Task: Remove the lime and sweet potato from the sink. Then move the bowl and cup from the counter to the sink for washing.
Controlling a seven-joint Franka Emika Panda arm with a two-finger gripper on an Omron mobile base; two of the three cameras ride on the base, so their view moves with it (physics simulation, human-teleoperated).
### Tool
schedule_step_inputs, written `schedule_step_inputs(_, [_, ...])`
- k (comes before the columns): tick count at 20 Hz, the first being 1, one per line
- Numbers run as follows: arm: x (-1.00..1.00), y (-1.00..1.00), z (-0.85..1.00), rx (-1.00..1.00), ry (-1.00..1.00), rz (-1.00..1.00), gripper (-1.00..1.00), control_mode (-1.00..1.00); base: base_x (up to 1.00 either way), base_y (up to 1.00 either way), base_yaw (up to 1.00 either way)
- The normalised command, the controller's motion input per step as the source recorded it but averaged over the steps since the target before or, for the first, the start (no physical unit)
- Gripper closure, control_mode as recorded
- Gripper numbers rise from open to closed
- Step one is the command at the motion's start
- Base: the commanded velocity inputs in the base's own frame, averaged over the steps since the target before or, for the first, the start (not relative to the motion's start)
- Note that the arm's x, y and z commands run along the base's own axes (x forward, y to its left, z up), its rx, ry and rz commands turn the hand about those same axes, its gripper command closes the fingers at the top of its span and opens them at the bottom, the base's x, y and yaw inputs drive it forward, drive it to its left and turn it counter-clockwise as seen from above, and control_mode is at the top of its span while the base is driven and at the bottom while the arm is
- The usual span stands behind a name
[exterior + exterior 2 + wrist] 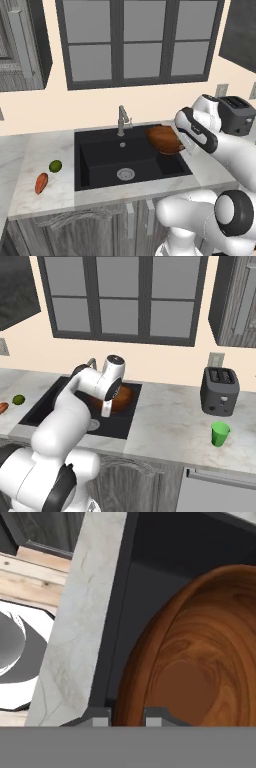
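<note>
Sweet potato (pixel 41 183) lies on the tabletop (pixel 35 150) left of the sink (pixel 100 157), close to the tabletop's front edge, and the lime (pixel 55 165) sits just behind it and a little nearer the basin, the two near each other but apart. Inside the black sink the round silver drain (pixel 125 174) shows on the floor, and the grey faucet (pixel 122 120) stands at the middle of the back rim. Over the sink's back right corner the brown wooden bowl (pixel 163 139) is tilted, clear of the basin floor. The tool (pixel 127 717) is closed on the bowl's rim: in the hand view one dark fingertip (pixel 98 717) sits outside the rim on the sink-wall side and the other inside the bowl. From the right base view the arm's hand covers part of the bowl above the sink's right end. Farther right on the tabletop a dark toaster (pixel 220 391) stands against the back wall, and the bright green cup (pixel 220 434) stands upright in front of it, nearer the front edge.
</note>
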Motion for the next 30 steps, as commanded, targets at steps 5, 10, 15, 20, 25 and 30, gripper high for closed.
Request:
schedule_step_inputs(5, [0.04, 0.09, -0.09, 0.0, 0.0, 0.15, 1.0, -1.0, 0.0, 0.0, 0.0])
schedule_step_inputs(10, [0.06, 0.07, -0.1, 0.0, 0.0, 0.11, 1.0, -1.0, 0.0, 0.0, 0.0])
schedule_step_inputs(15, [0.06, 0.11, -0.11, 0.0, 0.0, 0.07, 1.0, -1.0, 0.0, 0.0, 0.0])
schedule_step_inputs(20, [0.07, 0.11, -0.13, 0.0, 0.0, 0.06, 1.0, -1.0, 0.0, 0.0, 0.0])
schedule_step_inputs(25, [0.11, 0.08, -0.17, 0.0, 0.0, 0.04, 1.0, -1.0, 0.0, 0.0, 0.0])
schedule_step_inputs(30, [0.13, 0.01, -0.21, 0.0, 0.01, 0.02, 1.0, -1.0, 0.0, 0.0, 0.0])
